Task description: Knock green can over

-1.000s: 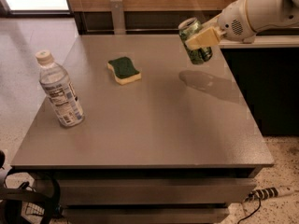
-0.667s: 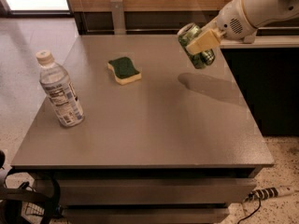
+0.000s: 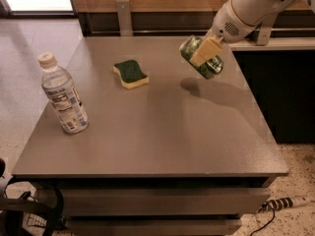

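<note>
The green can (image 3: 205, 64) is tilted on its side in the air above the right part of the grey table (image 3: 162, 132), its silver top facing left. My gripper (image 3: 205, 52) comes in from the upper right on a white arm and is shut on the can, a pale finger (image 3: 205, 50) lying across the can's front. The can's shadow falls on the table just below it. The can does not touch the table.
A clear water bottle (image 3: 63, 96) with a white cap stands near the table's left edge. A yellow sponge (image 3: 130, 73) with a green top lies at the back middle. A counter edge (image 3: 275, 43) runs behind the table on the right.
The gripper has carried the can a little to the left and slightly lower over the table, keeping it tilted. The bottle and sponge have not moved.
</note>
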Robot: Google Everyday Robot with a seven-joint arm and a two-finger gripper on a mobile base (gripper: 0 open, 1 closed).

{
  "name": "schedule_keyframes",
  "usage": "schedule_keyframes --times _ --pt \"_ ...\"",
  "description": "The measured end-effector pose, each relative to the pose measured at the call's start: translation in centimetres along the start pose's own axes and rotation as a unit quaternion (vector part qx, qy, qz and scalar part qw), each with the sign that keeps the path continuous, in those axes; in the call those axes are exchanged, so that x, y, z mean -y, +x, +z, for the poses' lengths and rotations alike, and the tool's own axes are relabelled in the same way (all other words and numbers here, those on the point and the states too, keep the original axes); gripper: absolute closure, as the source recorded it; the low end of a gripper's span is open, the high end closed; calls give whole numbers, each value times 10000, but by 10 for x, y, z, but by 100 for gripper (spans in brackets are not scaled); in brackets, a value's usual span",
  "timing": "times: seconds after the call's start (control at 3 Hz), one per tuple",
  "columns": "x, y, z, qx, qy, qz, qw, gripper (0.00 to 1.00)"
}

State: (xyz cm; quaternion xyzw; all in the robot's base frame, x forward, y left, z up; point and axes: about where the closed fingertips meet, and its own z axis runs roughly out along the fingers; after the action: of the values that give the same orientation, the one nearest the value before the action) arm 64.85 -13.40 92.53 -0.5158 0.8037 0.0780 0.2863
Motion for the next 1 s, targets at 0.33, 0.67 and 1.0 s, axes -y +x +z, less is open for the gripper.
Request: schedule_keyframes --times 0.33,0.67,1.0 --pt "-5 -2 23 -317 -102 -165 9993 100" --pt "-11 1 47 -610 -153 -240 9977 100" --pt "-20 4 78 -794 -244 -271 9962 100"
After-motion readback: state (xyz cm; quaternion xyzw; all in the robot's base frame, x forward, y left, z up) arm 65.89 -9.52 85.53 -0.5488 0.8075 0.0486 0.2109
